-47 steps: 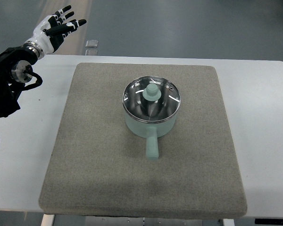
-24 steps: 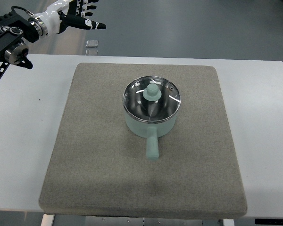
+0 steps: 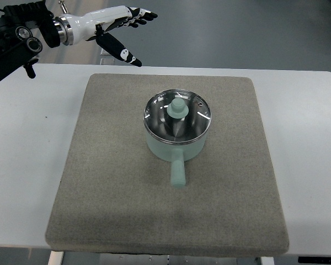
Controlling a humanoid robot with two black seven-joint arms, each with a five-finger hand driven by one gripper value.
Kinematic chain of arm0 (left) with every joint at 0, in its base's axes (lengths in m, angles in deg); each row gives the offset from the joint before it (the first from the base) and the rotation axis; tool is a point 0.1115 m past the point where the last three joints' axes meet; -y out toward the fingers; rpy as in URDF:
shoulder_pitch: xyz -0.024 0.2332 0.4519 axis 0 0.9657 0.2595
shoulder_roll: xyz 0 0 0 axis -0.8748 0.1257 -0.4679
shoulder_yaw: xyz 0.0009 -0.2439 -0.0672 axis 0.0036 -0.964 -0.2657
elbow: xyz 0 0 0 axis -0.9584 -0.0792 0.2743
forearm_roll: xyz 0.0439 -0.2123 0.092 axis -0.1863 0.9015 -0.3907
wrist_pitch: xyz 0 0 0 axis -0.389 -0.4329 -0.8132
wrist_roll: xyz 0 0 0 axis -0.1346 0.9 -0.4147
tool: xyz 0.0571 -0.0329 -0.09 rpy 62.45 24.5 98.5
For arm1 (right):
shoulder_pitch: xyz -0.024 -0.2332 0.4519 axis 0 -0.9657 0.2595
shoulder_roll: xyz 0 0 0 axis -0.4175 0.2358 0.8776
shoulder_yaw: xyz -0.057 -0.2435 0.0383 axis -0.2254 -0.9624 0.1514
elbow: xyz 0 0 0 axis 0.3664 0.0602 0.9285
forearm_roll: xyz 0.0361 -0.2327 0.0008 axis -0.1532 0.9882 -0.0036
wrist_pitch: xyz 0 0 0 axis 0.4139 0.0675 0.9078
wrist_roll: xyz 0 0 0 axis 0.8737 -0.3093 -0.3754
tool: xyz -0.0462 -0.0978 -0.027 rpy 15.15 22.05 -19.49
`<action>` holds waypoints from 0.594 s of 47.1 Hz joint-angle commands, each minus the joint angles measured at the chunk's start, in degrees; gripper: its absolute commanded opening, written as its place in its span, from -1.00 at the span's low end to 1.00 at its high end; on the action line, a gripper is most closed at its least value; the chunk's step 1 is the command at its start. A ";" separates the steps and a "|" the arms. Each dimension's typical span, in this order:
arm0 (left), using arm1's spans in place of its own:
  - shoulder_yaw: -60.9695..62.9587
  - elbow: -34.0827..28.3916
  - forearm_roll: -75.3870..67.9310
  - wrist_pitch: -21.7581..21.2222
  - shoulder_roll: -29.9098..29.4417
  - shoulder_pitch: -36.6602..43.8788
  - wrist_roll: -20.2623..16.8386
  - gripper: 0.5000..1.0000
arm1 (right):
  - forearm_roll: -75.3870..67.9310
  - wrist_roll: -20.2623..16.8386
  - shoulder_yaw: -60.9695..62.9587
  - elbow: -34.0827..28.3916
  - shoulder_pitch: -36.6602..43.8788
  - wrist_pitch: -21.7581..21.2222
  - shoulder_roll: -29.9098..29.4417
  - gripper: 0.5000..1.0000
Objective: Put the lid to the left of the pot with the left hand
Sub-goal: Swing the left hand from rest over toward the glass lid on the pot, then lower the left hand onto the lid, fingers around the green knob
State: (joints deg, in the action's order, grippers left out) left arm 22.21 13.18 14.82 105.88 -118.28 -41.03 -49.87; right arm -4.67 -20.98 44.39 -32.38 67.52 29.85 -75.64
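Observation:
A pale green pot (image 3: 176, 144) stands in the middle of the grey mat (image 3: 110, 182), its handle pointing toward the near edge. A glass lid (image 3: 177, 113) with a green knob rests on top of it. My left hand (image 3: 124, 27) hovers above the far left of the table, well away from the pot. Its white and black fingers are stretched out and spread, holding nothing. The right arm does not show.
The mat lies on a white table (image 3: 27, 165). A small shiny object (image 3: 106, 51) sits on the floor just past the table's far edge. Grey floor lies beyond.
The left arm has swung right and forward from the upper left corner, so the hand now reaches farther toward the pot. Pot and lid have not moved.

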 commanded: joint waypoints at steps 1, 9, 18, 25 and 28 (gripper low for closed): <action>0.50 3.66 -3.97 0.10 -1.26 0.05 -1.82 0.99 | 0.00 -0.01 0.00 0.00 0.00 0.00 0.00 0.69; 2.26 9.64 -6.70 0.19 -2.05 -0.13 -2.61 0.99 | 0.00 -0.01 0.00 0.00 0.00 0.00 0.00 0.69; 4.63 13.51 -8.46 1.06 -2.41 -0.83 -2.79 0.99 | 0.00 -0.01 0.00 0.00 0.00 0.00 0.00 0.69; 4.64 15.62 -11.27 3.52 -3.20 -1.09 -5.16 0.99 | 0.00 -0.01 0.00 0.00 0.00 0.00 0.00 0.69; 4.64 16.24 -13.20 4.58 -3.90 -1.53 -6.91 0.99 | 0.00 -0.01 0.00 0.00 0.00 0.00 0.00 0.69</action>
State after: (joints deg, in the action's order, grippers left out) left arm 26.85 28.82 3.35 109.45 -121.55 -42.18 -55.17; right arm -4.67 -20.98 44.39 -32.38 67.52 29.85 -75.64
